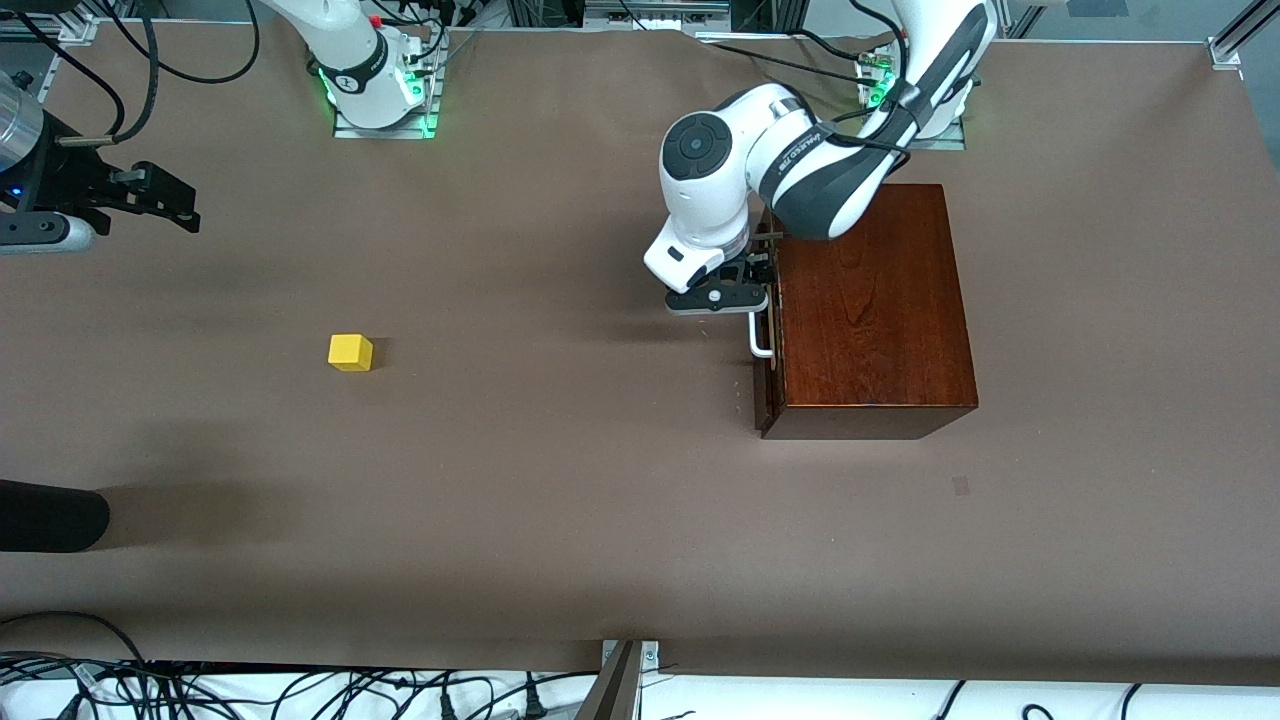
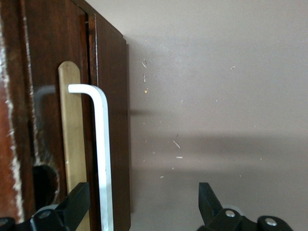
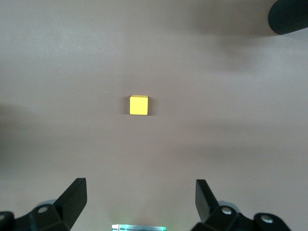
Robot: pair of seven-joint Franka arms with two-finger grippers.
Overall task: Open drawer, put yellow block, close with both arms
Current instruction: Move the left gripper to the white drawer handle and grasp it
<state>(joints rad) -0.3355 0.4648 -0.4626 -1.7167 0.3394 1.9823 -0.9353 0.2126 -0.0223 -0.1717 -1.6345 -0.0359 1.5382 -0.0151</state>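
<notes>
**Left gripper at the drawer handle, block out on the table**

I take the mahogany box [image 1: 875, 310] as my landmark; it sits on the brown table [image 1: 560, 500] toward the left arm's end. Its drawer [image 1: 768, 330] looks shut or very nearly so, the dark front lying close against the box with only a thin seam showing in the left wrist view. The white bar handle [image 1: 760, 335] stands out from that front.

My left gripper [image 1: 755, 285] is right at the drawer front, by the part of the handle farther from the front camera. Its fingers [image 2: 72, 204] are spread wide: one sits by the drawer front next to the white bar, the other is well clear over bare table. They straddle the bar without pinching it.

The yellow block [image 1: 350, 352] lies on the table well apart from the box, toward the right arm's end, untouched.

My right gripper [image 1: 160, 205] waits in the air, over the table at the right arm's end. Its wrist camera looks at the block, and its fingers [image 3: 72, 197] are parted, holding nothing.
</notes>
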